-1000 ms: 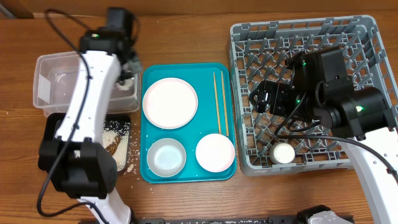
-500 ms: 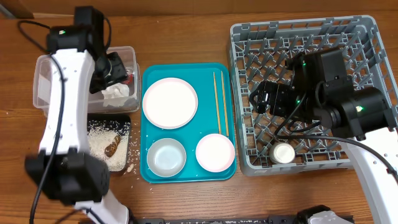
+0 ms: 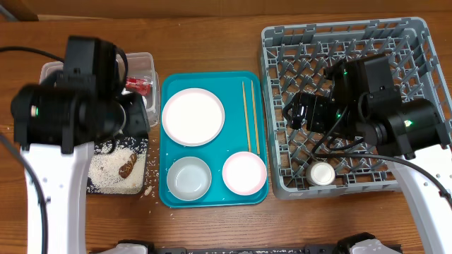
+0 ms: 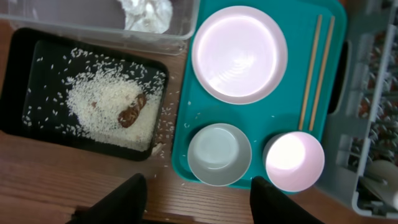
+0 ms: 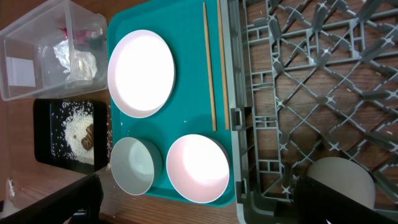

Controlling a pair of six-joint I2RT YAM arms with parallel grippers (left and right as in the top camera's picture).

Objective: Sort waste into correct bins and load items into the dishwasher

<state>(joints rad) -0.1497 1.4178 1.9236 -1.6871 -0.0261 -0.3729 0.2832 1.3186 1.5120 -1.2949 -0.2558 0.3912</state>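
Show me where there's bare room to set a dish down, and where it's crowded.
Free: the back-left pegs of the dish rack, and its front row right of the white cup; also bare table in front of the teal tray. Crowded: the tray, filled by plate, metal bowl, white bowl and chopsticks.

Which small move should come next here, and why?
Probably the right claw, open and empty above the dish rack, should move over to the small white bowl on the teal tray: the napkin and most rice are binned, and that bowl lies nearest the rack.
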